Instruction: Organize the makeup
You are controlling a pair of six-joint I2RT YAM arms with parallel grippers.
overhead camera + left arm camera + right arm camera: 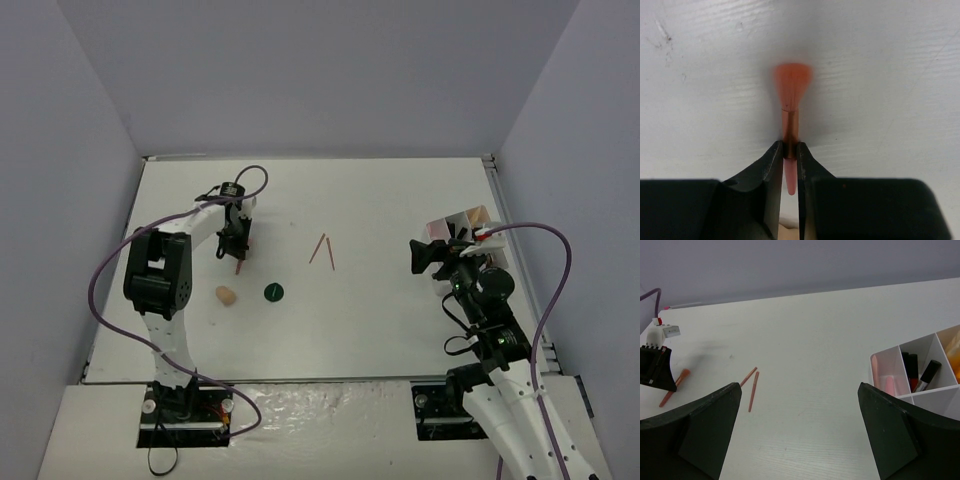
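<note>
Orange brush (791,95), well left of the white tray (879,363), was clenched by its handle between the left gripper's (790,150) black fingers (767,170). The right gripper (797,390), just beside the tray, gaped wide and held nothing.

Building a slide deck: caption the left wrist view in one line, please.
Left claw shut on a pink makeup brush, flared head pointing away, white table behind.

The top view looks down from above and behind the arm bases over the whole worktop (400,200). The left wrist view faces down, very close, past its jaws onto a brush (791,95). The right wrist view looks across the worktop toward the back wall; brush and two pencils (753,390) show there and from above.
</note>
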